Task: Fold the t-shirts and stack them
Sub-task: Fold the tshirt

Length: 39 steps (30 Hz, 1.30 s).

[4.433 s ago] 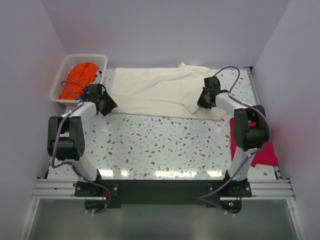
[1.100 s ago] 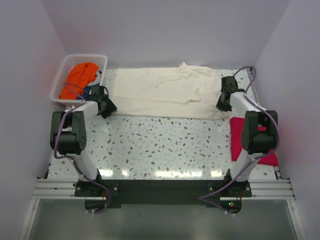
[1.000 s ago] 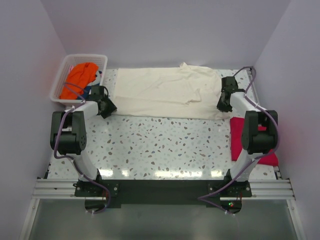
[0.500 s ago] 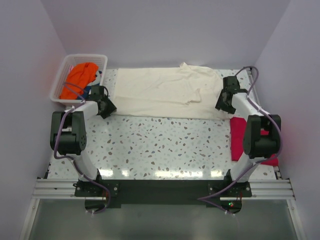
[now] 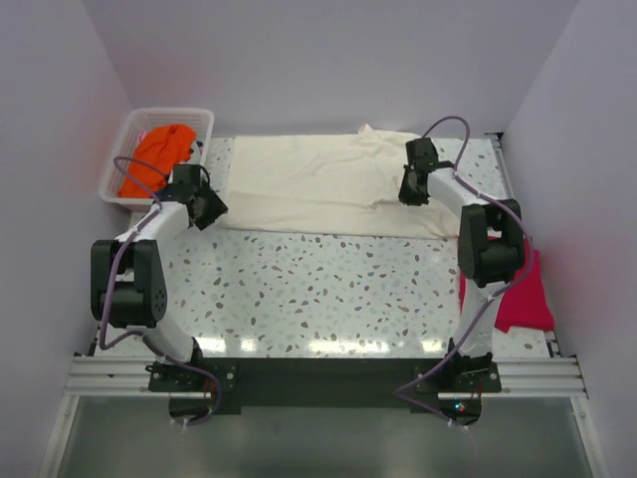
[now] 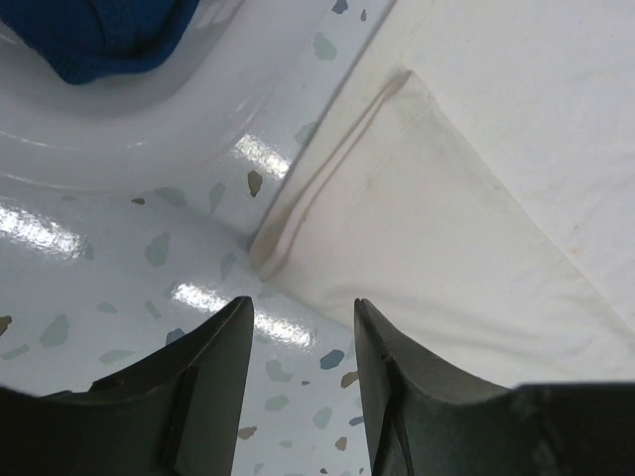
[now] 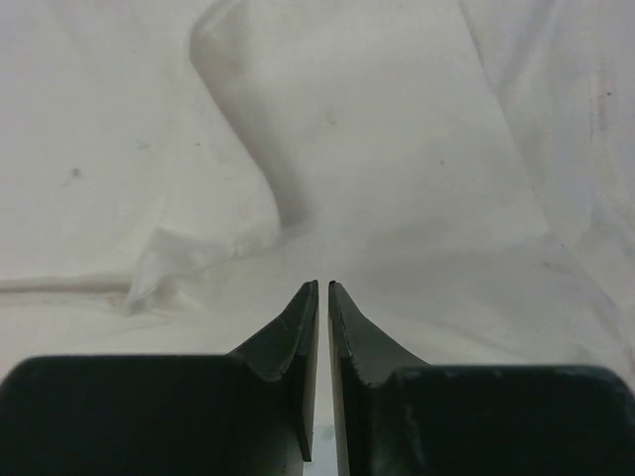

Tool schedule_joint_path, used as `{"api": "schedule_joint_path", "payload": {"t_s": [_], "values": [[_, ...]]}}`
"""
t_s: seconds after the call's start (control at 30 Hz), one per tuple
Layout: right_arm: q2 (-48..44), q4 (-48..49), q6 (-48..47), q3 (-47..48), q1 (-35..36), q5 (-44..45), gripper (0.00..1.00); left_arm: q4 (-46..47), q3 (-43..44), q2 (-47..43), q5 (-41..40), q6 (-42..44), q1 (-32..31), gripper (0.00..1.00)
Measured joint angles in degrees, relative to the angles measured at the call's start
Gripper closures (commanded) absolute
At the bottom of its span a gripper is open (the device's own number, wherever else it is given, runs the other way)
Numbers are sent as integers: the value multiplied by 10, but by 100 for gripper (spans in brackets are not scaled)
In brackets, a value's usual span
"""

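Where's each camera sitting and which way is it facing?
Top external: above and behind the bases, looking down on the table; left arm, right arm show.
Left wrist: on the arm, faces down past the open left gripper at a corner of the cream t-shirt and white basket.
Right wrist: likewise, past the shut right gripper at cream cloth.
Shared: cream t-shirt, all three.

The right arm (image 5: 485, 249) covers part of the red t-shirt (image 5: 528, 299); the blue t-shirt (image 6: 99, 30) is cropped at the top edge.
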Motion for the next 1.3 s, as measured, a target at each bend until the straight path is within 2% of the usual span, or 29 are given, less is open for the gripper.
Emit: {"api": "schedule_joint_path", "payload": {"t_s": [0.2, 0.63, 0.9, 1.17, 1.3], "values": [[65, -5, 2, 8, -4, -1, 89, 0, 0, -29, 2, 6, 0, 50], [94, 32, 20, 47, -5, -56, 80, 4, -1, -32, 7, 8, 0, 50], [108, 101, 66, 54, -5, -128, 79, 7, 0, -32, 9, 9, 0, 50], [141, 194, 130, 66, -5, -196, 71, 9, -1, -32, 16, 9, 0, 50], [167, 228, 157, 71, -5, -232, 57, 11, -2, -32, 24, 9, 0, 48]]}}
